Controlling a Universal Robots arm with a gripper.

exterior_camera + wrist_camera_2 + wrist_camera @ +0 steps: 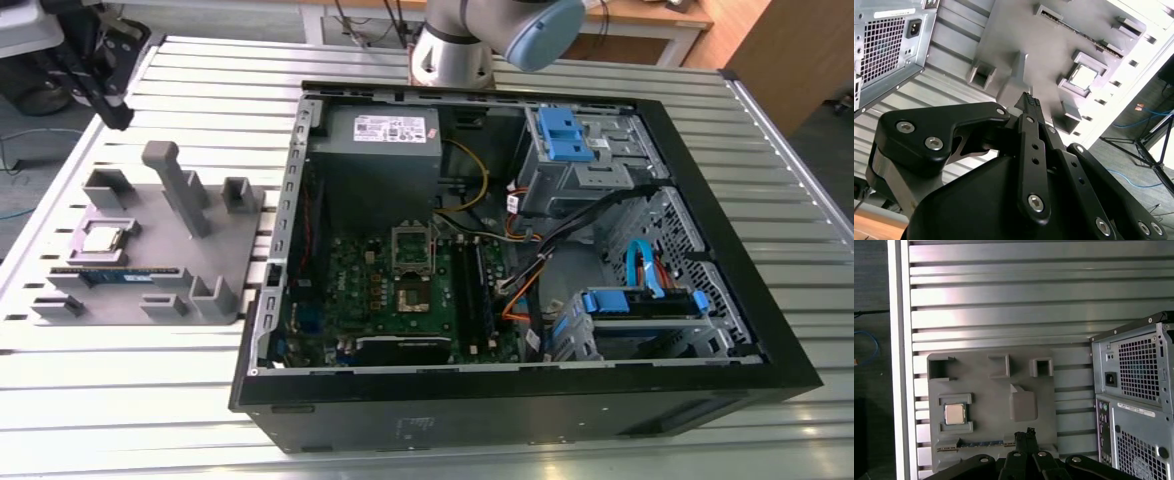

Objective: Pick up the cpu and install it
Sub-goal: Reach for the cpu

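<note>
Ribbed silver worktop (134,400) in the exterior view, wood furniture (787,50) behind. Open black computer case (521,410) on top, green board (360,280) inside. Toward the exterior view's left, grey tray (234,245) with the cpu (107,238) flat in a square pocket, blue-green memory stick (114,272) just beside.

Second wrist view: black fingers (1030,107) clenched on nothing, up above the tray, cpu (1083,76) well apart, dark floor (1134,145) past the edge.

First wrist view: tray from above, cpu (954,413) in its pocket, back of the case with vent holes.
</note>
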